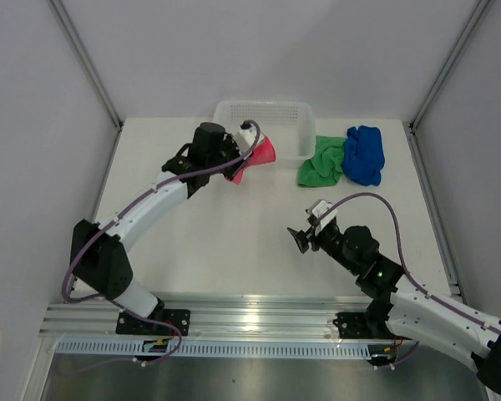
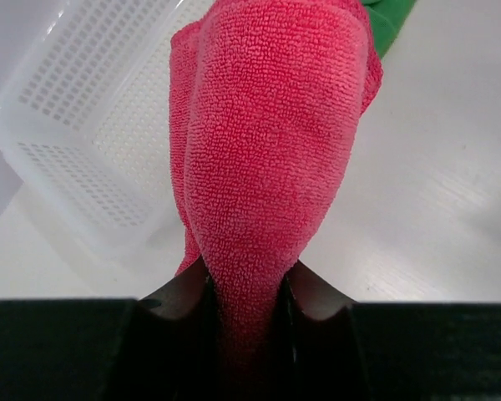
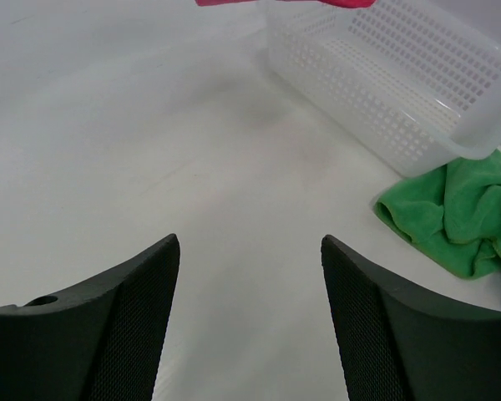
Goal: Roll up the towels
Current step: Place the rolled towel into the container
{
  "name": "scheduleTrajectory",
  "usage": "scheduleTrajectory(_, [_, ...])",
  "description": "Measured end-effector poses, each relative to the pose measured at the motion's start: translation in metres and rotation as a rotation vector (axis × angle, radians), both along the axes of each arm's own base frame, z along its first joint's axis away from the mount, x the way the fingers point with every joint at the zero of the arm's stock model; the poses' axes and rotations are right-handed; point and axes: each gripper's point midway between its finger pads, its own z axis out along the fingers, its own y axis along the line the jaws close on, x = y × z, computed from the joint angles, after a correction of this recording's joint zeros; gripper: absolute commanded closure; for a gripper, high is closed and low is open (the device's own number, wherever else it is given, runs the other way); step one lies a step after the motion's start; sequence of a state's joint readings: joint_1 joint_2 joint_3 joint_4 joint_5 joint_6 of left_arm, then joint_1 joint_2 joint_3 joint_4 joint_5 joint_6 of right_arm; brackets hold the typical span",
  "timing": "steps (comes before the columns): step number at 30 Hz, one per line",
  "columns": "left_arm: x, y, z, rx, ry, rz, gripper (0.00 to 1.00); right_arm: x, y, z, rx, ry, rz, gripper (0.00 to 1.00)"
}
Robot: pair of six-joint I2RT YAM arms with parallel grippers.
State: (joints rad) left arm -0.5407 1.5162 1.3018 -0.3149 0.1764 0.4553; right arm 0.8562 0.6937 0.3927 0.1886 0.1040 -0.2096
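Observation:
My left gripper (image 1: 244,155) is shut on the rolled pink towel (image 1: 259,156), held above the table at the left part of the white basket's front edge. In the left wrist view the pink towel (image 2: 271,159) bulges out from between the two black fingers (image 2: 179,296). The green towel (image 1: 321,160) lies crumpled on the table right of the basket, with the blue towel (image 1: 365,154) bunched against its right side. My right gripper (image 1: 303,237) hovers open over bare table at centre right. Nothing is between its fingers (image 3: 138,288); the green towel (image 3: 459,213) lies ahead to its right.
The white mesh basket (image 1: 225,117) stands at the back centre of the table; in the right wrist view the basket (image 3: 401,83) is ahead and to the right. Grey walls enclose the table on three sides.

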Motion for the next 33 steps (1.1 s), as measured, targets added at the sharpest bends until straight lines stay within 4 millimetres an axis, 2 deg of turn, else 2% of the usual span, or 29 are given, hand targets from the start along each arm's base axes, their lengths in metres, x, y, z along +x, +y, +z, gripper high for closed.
scheduleTrajectory(3, [0.033,-0.004,0.004,-0.059,0.034,0.075,0.94,0.018,0.003,0.007,-0.004,0.008,-0.032,0.28])
scheduleTrajectory(5, [0.063,-0.006,0.004,-0.074,0.031,0.112,0.94,0.038,0.005,0.013,-0.004,0.005,-0.052,0.28])
scheduleTrajectory(10, [0.144,-0.01,-0.008,-0.03,-0.022,0.153,0.94,0.107,0.0,0.015,0.011,0.032,-0.082,0.3])
scheduleTrajectory(12, [0.178,-0.015,-0.009,-0.003,-0.062,0.125,0.89,0.134,-0.001,0.016,0.024,0.053,-0.077,0.3])
scheduleTrajectory(13, [0.19,-0.017,-0.011,0.006,-0.079,0.113,0.89,0.144,-0.001,0.016,0.029,0.061,-0.068,0.3])
scheduleTrajectory(16, [0.224,-0.013,-0.013,0.029,-0.116,0.122,0.99,0.162,0.01,0.024,0.057,0.079,-0.027,0.31])
scheduleTrajectory(18, [0.236,-0.005,-0.017,0.037,-0.115,0.157,0.99,0.172,0.02,0.034,0.089,0.091,0.003,0.31])
scheduleTrajectory(20, [0.236,0.005,-0.028,0.033,-0.077,0.21,0.99,0.178,0.028,0.041,0.115,0.1,0.028,0.31])
scheduleTrajectory(24, [0.231,0.015,-0.053,-0.011,0.028,0.317,0.95,0.18,0.036,0.037,0.144,0.145,0.051,0.31])
scheduleTrajectory(26, [0.226,0.017,-0.061,-0.035,0.081,0.36,0.94,0.182,0.038,0.033,0.147,0.17,0.051,0.31])
scheduleTrajectory(29, [0.224,0.015,-0.062,-0.09,0.124,0.404,0.97,0.186,0.04,0.028,0.144,0.2,0.049,0.31])
scheduleTrajectory(33, [0.223,0.009,-0.065,-0.105,0.136,0.376,0.98,0.187,0.038,0.026,0.136,0.209,0.044,0.3])
